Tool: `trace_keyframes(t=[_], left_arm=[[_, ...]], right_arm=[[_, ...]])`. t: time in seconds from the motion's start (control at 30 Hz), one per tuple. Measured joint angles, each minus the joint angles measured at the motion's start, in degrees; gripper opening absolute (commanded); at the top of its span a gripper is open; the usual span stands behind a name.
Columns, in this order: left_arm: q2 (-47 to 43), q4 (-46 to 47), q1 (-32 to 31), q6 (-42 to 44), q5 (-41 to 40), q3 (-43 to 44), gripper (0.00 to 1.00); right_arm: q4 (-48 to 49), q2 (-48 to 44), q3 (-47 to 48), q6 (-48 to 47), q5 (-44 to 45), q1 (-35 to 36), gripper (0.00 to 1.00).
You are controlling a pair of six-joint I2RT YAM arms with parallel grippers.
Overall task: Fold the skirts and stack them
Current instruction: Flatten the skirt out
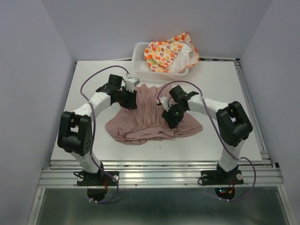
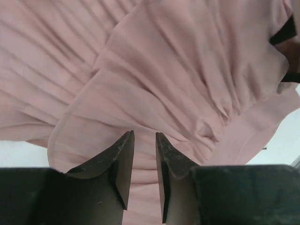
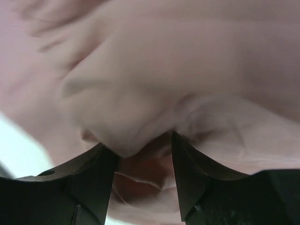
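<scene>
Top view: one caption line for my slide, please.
Left gripper above and right gripper on the pink skirt on the table; printed skirt in the basket.

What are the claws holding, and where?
Right claw is open around a bunched fold of the dusty pink ruffled fabric skirt; left claw: cannot be told.

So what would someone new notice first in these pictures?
A dusty pink skirt lies spread mid-table, with the left gripper above it and the right gripper down on its cloth. Behind it, a bright printed skirt spills from a white basket at the far edge.
</scene>
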Motion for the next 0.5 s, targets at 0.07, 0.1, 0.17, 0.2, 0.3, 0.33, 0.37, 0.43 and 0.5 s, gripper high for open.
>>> trace_keyframes(t=[0.07,0.1,0.17,0.2,0.3,0.33,0.37,0.43,0.5], left_arm=[[1.9,-0.1,2.4,-2.1,1.5,0.0,0.36],[2.3,-0.2,3.3,-2.9,2.0,0.0,0.36],[2.2,0.2,4.8,-4.4,3.0,-0.5,0.36],[1.6,0.8,5.1,-5.0,3.4,-1.0,0.36],[-1.6,2.1,4.9,-6.0,4.5,-2.8,0.36],[-2.9,2.3,4.8,-6.1,4.5,-3.1,0.36],[-4.1,2.7,4.7,-6.1,4.6,-3.4,0.36],[-6.4,3.3,4.6,-6.2,4.5,-3.7,0.42],[-7.8,3.7,4.6,-6.2,4.3,-3.7,0.49]], right_arm=[[1.1,2.7,-0.3,-1.0,3.5,0.3,0.54],[2.0,2.6,-0.4,-1.9,4.6,0.2,0.54],[4.9,2.1,-1.7,-4.6,8.0,0.2,0.54],[6.6,1.5,-2.9,-6.6,10.3,0.2,0.54],[10.8,0.2,-5.2,-12.3,14.4,-0.2,0.55],[12.3,0.2,-5.2,-14.7,15.7,-0.9,0.55],[14.3,0.7,-4.7,-18.0,17.4,-2.0,0.56],[17.7,2.6,-2.8,-22.2,20.6,-4.2,0.58],[20.5,5.7,0.7,-25.7,23.8,-6.6,0.62]])
